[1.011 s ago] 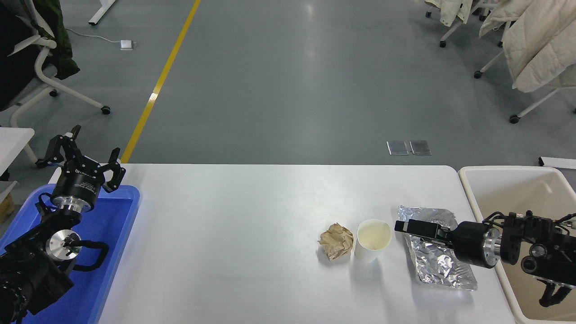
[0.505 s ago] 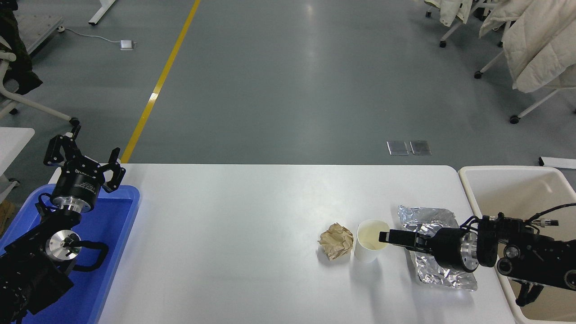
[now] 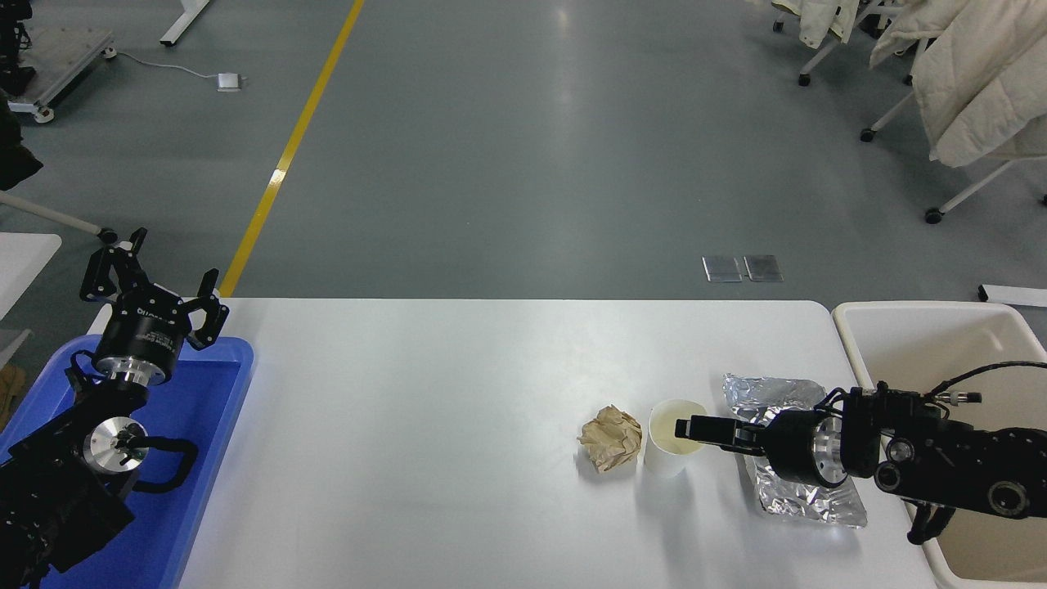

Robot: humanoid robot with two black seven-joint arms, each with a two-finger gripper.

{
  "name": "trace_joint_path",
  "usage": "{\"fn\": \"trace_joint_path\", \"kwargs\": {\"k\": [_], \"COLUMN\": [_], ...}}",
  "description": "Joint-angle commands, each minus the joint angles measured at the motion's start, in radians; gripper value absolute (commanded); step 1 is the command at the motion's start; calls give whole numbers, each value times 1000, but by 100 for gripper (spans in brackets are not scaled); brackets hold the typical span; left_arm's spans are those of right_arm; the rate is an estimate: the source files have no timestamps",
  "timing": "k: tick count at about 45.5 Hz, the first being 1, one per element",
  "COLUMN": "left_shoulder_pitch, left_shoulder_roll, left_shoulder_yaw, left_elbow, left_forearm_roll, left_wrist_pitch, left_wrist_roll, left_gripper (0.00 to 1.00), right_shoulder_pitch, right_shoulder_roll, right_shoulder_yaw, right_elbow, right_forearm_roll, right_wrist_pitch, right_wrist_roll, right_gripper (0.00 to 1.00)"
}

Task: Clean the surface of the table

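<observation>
Head view: the right gripper [image 3: 685, 427] has advanced from over the foil sheet [image 3: 806, 491] to the paper cup [image 3: 672, 448], its tip now over the cup's mouth; whether its jaws are spread I cannot tell. A grasp looks imminent. Crumpled brown paper [image 3: 612, 438] sits just left of the cup on the white worktop [image 3: 425, 409]. The left gripper [image 3: 151, 303], jaws spread, sits parked far left of the cup.
</observation>
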Motion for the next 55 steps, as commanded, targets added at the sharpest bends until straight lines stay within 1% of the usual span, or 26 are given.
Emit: {"fn": "trace_joint_path", "kwargs": {"k": [1,4,12,16,20,22,25,29,31,32,33,55], "left_shoulder_pitch": [0,0,0,0,0,0,0,0,0,0,0,0], "left_shoulder_roll": [0,0,0,0,0,0,0,0,0,0,0,0], "left_shoulder_yaw": [0,0,0,0,0,0,0,0,0,0,0,0], "left_elbow": [-1,-1,1,1,1,1,-1,-1,-1,-1,1,1], "left_forearm_roll": [0,0,0,0,0,0,0,0,0,0,0,0], "left_wrist_pitch": [0,-1,0,0,0,0,0,0,0,-1,0,0], "left_wrist_roll": [0,0,0,0,0,0,0,0,0,0,-1,0], "left_gripper": [100,100,100,100,100,100,100,100,100,100,100,100], "right_shoulder_pitch": [0,0,0,2,2,9,20,29,35,37,38,61], "right_shoulder_roll": [30,43,62,65,74,77,88,106,108,109,109,88], "right_shoulder_yaw": [-6,-8,-9,-11,-35,-49,-68,-80,-88,-92,-95,-109], "right_elbow": [-37,-52,-60,-61,-64,-72,-84,-103,-104,-104,-106,-96], "right_forearm_roll": [-2,-4,-19,-21,-22,-22,-22,-24,-30,-34,-39,-39], "right_wrist_pitch": [0,0,14,15,17,17,17,18,21,21,23,46], "right_wrist_roll": [-29,-42,-45,-45,-45,-45,-45,-45,-45,-45,-45,-43], "right_gripper": [98,96,84,82,73,63,46,28,16,7,0,0]}}
